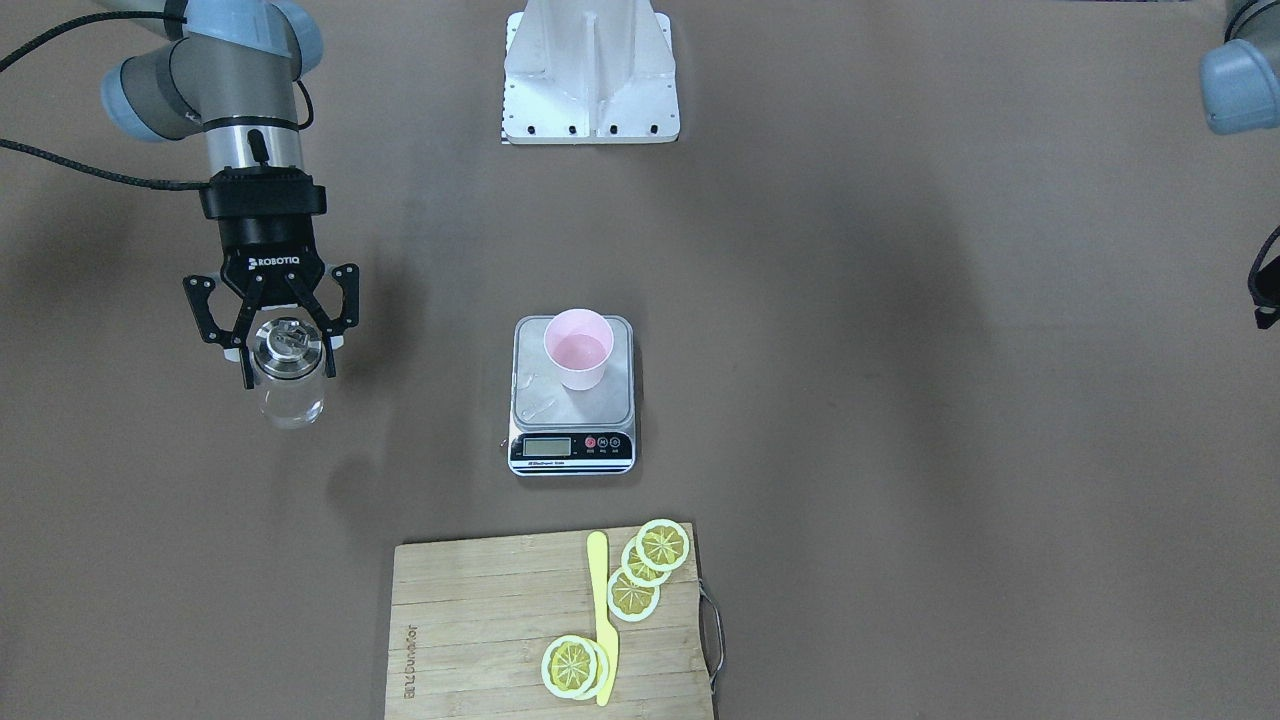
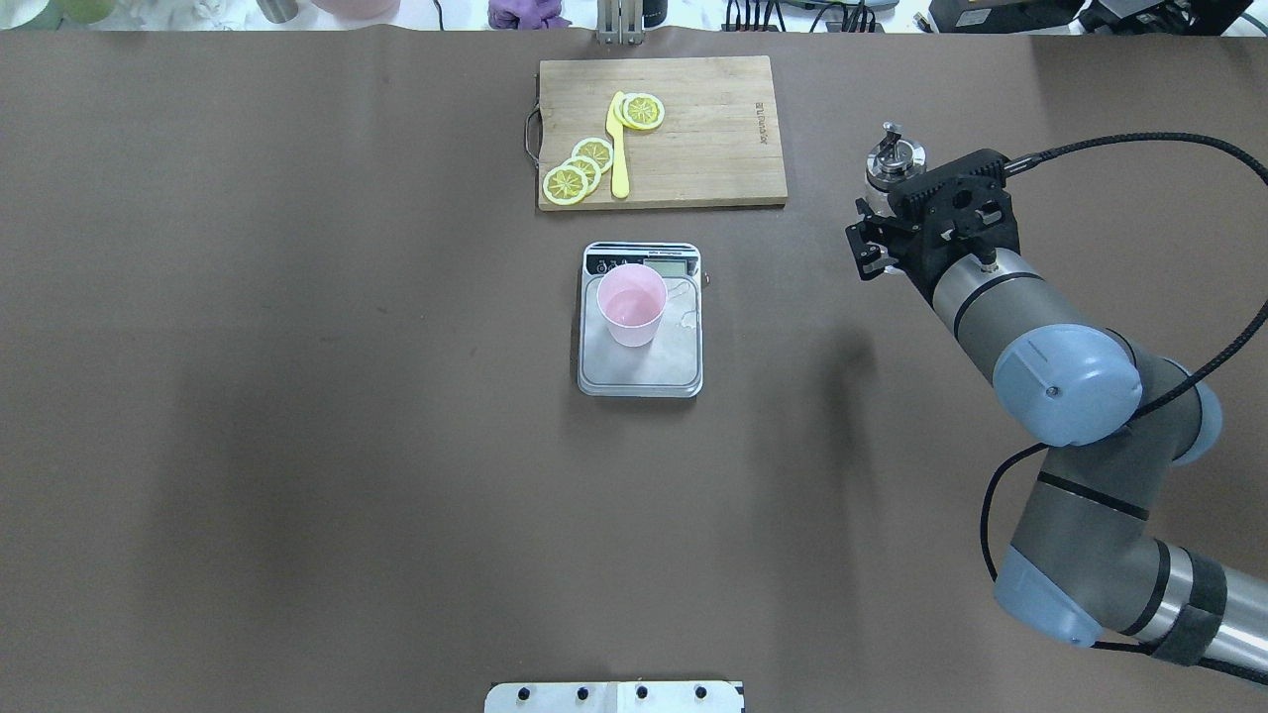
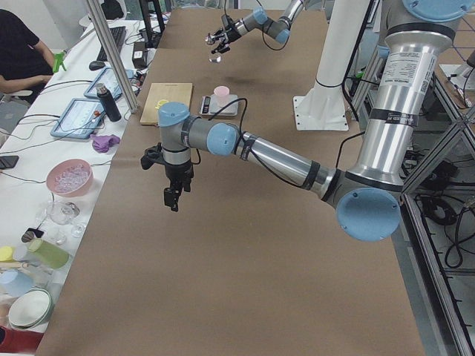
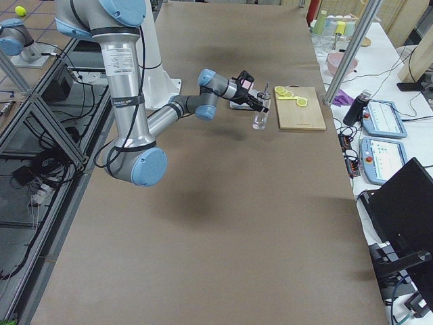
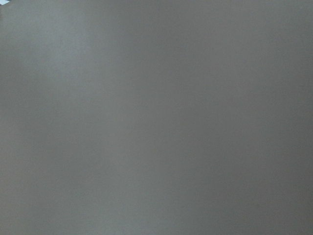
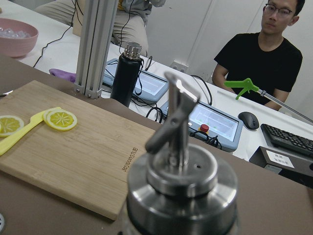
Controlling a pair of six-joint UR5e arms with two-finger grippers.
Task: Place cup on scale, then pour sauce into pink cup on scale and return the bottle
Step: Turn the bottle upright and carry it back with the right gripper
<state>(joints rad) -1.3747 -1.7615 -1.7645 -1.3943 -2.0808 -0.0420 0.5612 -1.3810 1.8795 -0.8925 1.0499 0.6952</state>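
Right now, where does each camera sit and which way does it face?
Front-facing: across the table, facing the robot, down; right arm holds the bottle, picture-left.
Overhead: behind the robot, looking forward and down; right arm shows.
Exterior left: table's left end; left arm near, right arm far.
Exterior right: opposite end; right arm near.
Left wrist: only bare table.
Right wrist: behind the bottle's pourer, towards the cutting board and a person; no arm.
Front-facing and overhead share the cup on the scale.

A long brown table; along its far side runs a white desk, a metal post between them, a person seated beyond the desk.
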